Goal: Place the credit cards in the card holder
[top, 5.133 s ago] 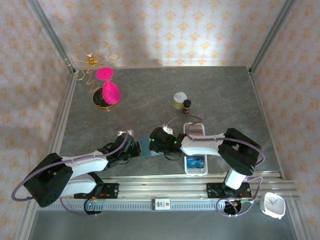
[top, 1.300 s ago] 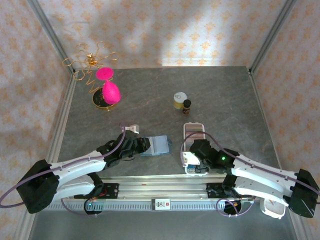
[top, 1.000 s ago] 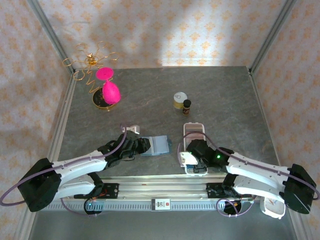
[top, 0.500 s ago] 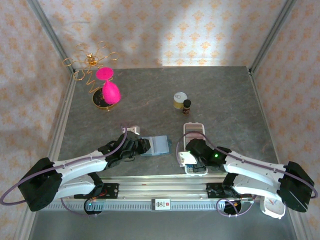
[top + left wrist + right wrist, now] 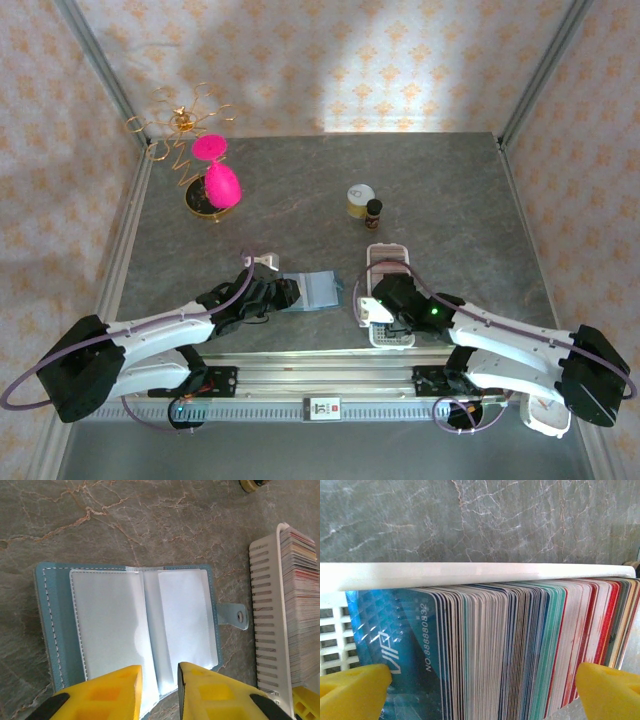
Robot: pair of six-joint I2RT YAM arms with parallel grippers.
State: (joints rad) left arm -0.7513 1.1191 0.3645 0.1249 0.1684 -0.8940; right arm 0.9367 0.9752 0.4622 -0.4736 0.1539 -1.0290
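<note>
My right tool [image 5: 482,687] stands wide open and grips nothing. One yellow finger sits at each end of the packed row of credit cards [image 5: 520,630], which stand on edge in the white tray [image 5: 470,572]. The finger at the blue end just overlaps the blue card [image 5: 395,625] that fronts the row.

My left tool [image 5: 160,680] is partly open, gripping nothing yet, over a clear leaf at the near edge of the card holder [image 5: 135,630]. The holder lies opened flat on the bench [image 5: 450,200], sleeves up. The sleeves I can see look empty.

I judge the step in hand to be drawing one card from the row. As the right tool stands, it spans the whole stack, so closing here would squeeze the lot. I would shift it to bracket the end card alone, the blue one being the easiest to separate. Then I would close firmly and lift straight up so the neighbours are not dragged out. The left tool should hold a leaf raised so a pocket mouth gapes for the card.

The cards lie directly between and below my right fingers. The holder lies beside the tray on the left arm's side, its snap tab pointing at the tray wall and stopping just short of it.
</note>
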